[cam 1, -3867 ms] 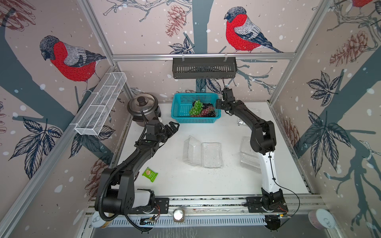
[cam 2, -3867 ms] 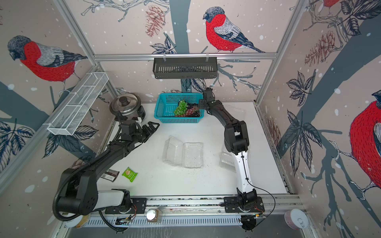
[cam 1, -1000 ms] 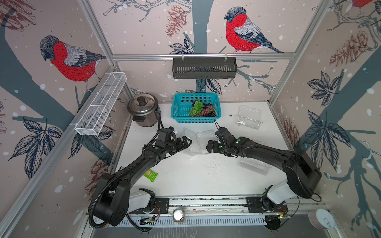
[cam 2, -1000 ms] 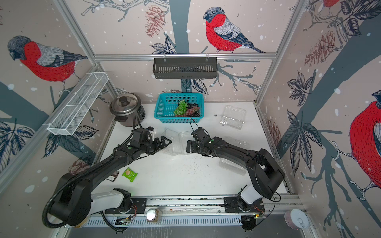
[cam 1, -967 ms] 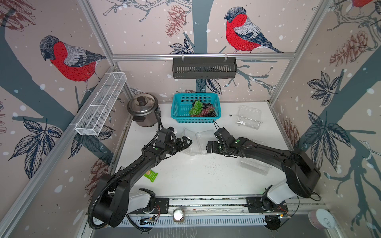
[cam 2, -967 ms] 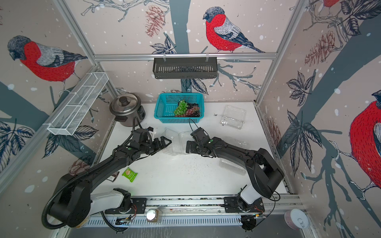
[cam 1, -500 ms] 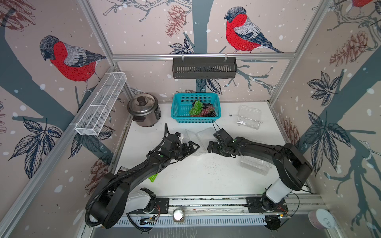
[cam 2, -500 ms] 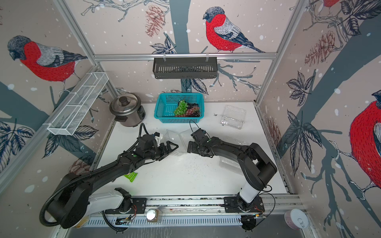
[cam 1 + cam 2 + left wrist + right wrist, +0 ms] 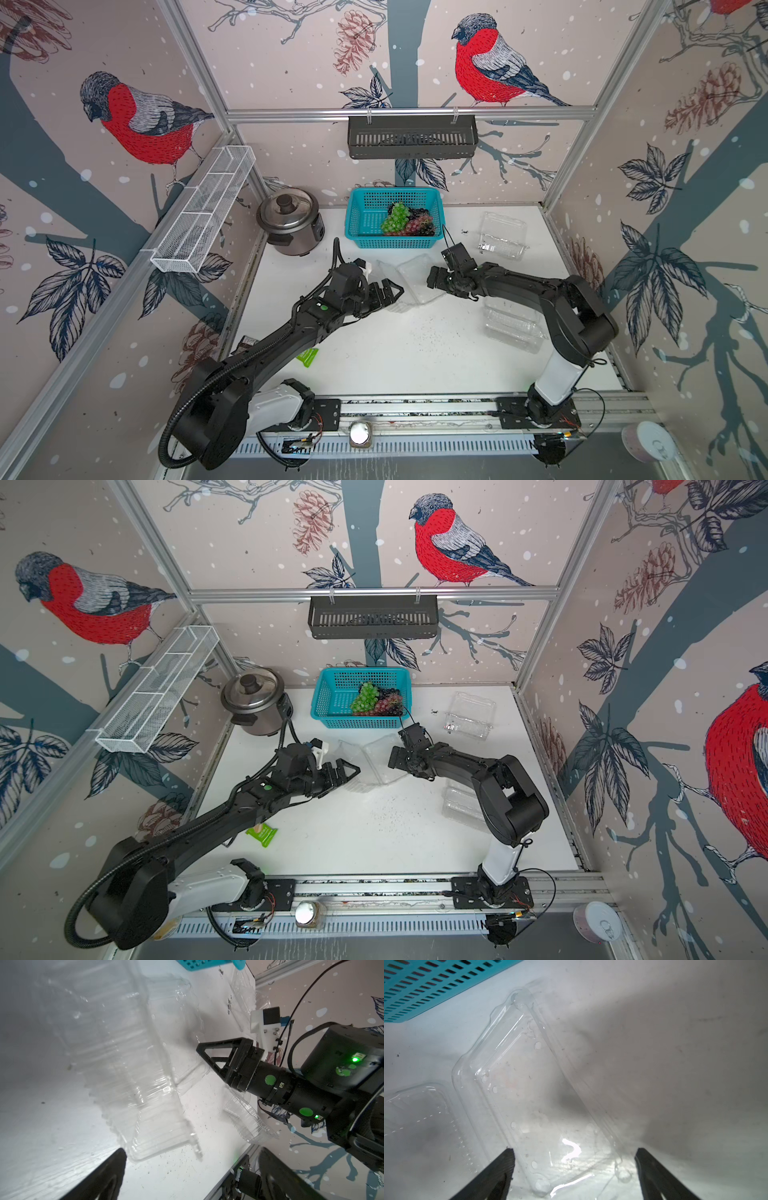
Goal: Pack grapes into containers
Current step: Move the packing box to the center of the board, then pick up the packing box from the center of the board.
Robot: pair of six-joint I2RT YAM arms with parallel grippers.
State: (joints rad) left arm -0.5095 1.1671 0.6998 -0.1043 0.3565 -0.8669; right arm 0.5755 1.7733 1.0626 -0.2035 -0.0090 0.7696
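I see left fingers (image 9: pixel 104 1180) spread wide, empty, beside open container (image 9: pixel 417 276) mid-worktop (image 9: pixel 395 357), right fingers (image 9: pixel 496 1172) wide apart straddling its rim, contact unclear, grapes (image 9: pixel 405 220) in basket (image 9: pixel 361 226) at back edge

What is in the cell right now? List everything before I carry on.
grapes: three bunches, green, red and dark purple, in the basket
containers: three, clear; an open one at centre between the grippers, one back right, one beside the right arm
basket: one, teal, back centre
rice cooker: one, steel, back left
packet: one, green, front left by the left arm
wire shelf: one, white, left wall
rack: one, black, back rail
table: one, white
left gripper: black, open, at the centre container
right gripper: black, open, opposite it
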